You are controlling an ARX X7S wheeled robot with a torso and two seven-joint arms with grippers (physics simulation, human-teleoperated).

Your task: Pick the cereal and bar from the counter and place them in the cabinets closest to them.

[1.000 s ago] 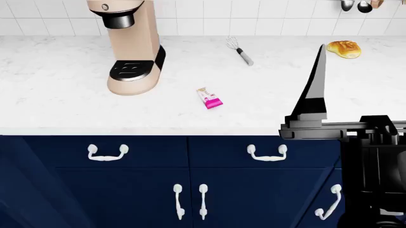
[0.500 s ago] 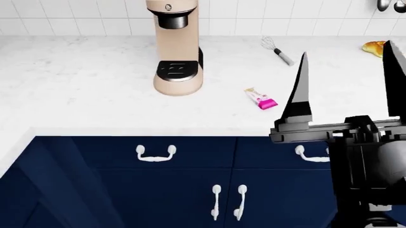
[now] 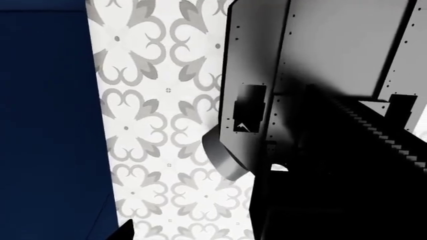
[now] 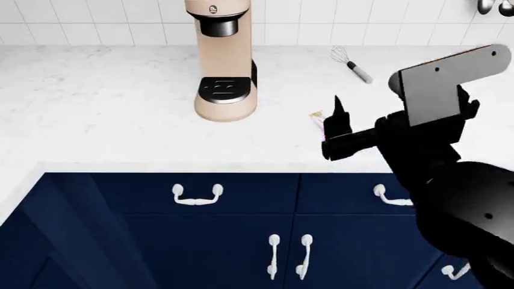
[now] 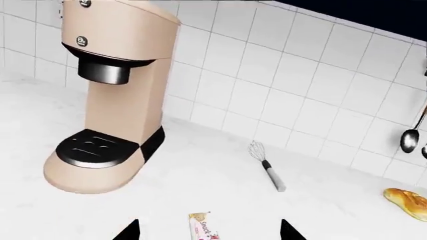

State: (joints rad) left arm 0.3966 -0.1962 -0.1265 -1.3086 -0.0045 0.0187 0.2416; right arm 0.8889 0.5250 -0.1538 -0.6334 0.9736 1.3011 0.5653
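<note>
1. The right arm's black claw (image 4: 341, 129) hangs over the front of the white marble-look counter (image 4: 105, 108), its two finger tips spread apart and holding nothing.
2. Directly ahead, between those tips, lies the small pink-wrapped snack bar (image 5: 202, 228), flat on the slab; in the head view the claw covers most of it.
3. To grasp well, I would lower straight down, keep the bar centred, and close across its narrow width.
4. Its far end is white and golden-brown, with small lettering.
5. Further off stand a beige coffee machine (image 5: 110, 95), a wire whisk (image 5: 267, 165) and a golden bread roll (image 5: 408, 201).
6. The left claw's state cannot be told.
</note>
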